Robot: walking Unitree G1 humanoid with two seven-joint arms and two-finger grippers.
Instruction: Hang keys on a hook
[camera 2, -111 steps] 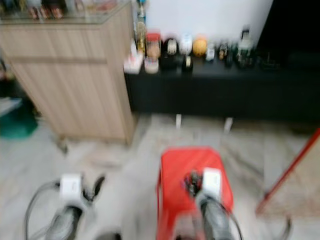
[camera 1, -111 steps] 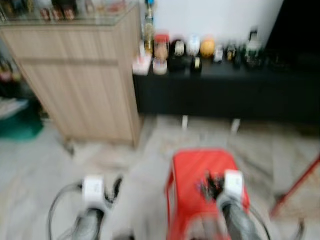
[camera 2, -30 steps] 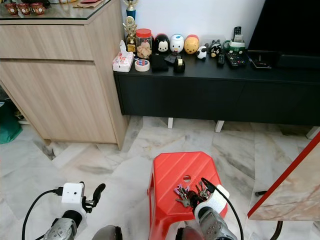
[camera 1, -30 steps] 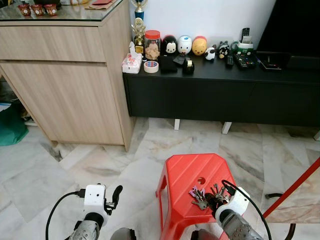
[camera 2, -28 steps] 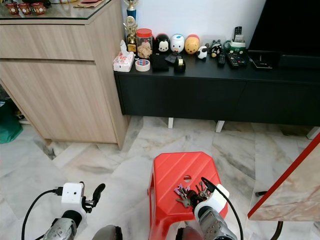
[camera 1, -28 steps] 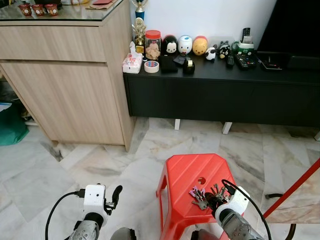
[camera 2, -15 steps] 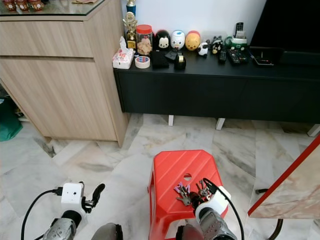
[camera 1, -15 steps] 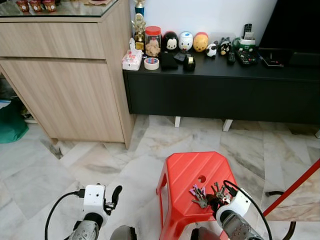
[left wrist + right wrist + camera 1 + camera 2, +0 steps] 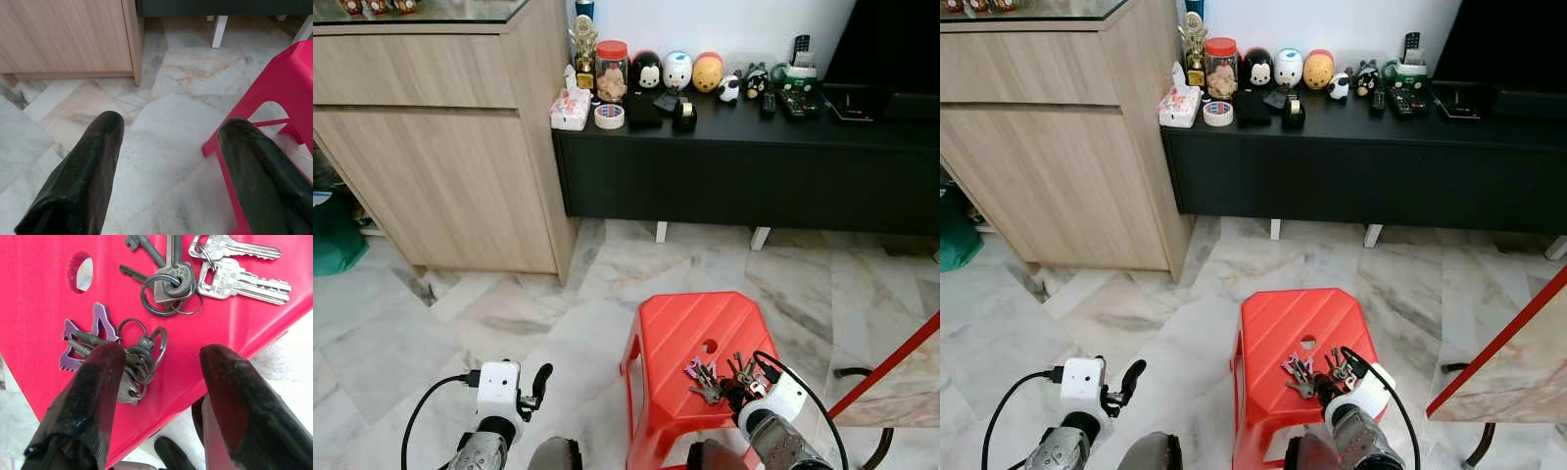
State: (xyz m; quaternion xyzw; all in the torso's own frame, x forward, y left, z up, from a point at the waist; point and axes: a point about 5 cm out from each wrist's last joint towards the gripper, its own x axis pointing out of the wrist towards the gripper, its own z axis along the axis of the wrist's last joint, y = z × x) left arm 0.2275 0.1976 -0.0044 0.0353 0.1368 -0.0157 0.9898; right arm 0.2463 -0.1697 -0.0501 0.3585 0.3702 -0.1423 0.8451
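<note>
1. A bunch of keys (image 9: 146, 352) lies flat on the top of a red plastic stool (image 9: 677, 338), toward the stool's near right corner as seen from the head camera.
2. The bunch holds several silver keys on linked rings, plus a purple tag (image 9: 83, 340) shaped with jagged edges.
3. The right gripper (image 9: 159, 367) sits just over the near edge of the stool with its fingers spread apart. One finger (image 9: 93, 396) overlaps the tag side of the bunch; the other (image 9: 239, 401) is beside the stool's edge. Part of the key rings lies in the gap between them.
4. Nothing is clamped. Whether either finger touches the keys cannot be told.
5. A round hole (image 9: 80, 271) in the stool top lies just beyond the keys, away from the gripper.
6. The left gripper (image 9: 168, 147) hangs low over the marble floor (image 9: 431, 333), left of the stool, fingers wide apart and holding nothing. The stool's leg shows beside one finger in the left wrist view.
7. Beyond the stool stands a low black cabinet (image 9: 754, 166) carrying small figurines, a jar (image 9: 611, 70), a roll of tape (image 9: 608, 116) and remote controls.
8. A light wooden cupboard (image 9: 440, 147) stands to the left of the black cabinet, touching it.
</note>
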